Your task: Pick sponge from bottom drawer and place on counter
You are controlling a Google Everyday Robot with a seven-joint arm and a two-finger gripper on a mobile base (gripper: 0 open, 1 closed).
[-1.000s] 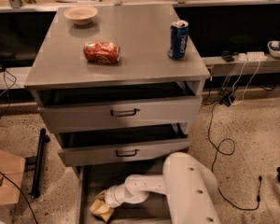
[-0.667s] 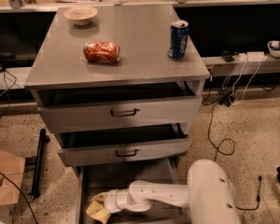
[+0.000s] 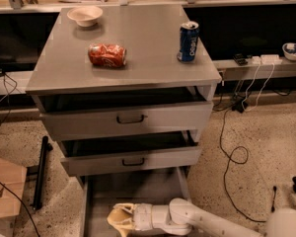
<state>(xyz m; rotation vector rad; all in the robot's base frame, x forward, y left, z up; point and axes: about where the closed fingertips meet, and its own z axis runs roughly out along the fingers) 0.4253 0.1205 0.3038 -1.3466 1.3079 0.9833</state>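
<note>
From where I stand, the pincer (image 3: 126, 216) is rising out of the bottom drawer (image 3: 138, 187), clamped on the sponge (image 3: 115, 222). The white arm (image 3: 207, 222) lies nearly level, reaching in from the right. The sponge is tan and wavy-edged, toward the drawer's left side. Above, the desk (image 3: 148, 58) shows bare metal between the red can (image 3: 107, 55) and the blue can (image 3: 188, 42).

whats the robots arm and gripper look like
The arm is smooth white plastic, made of rounded tubular segments that meet at a bulbous joint. No cables, sleeves or markings show on it. The gripper, rising out of the bottom drawer, has the same white casing with a ringed wrist collar.
</note>
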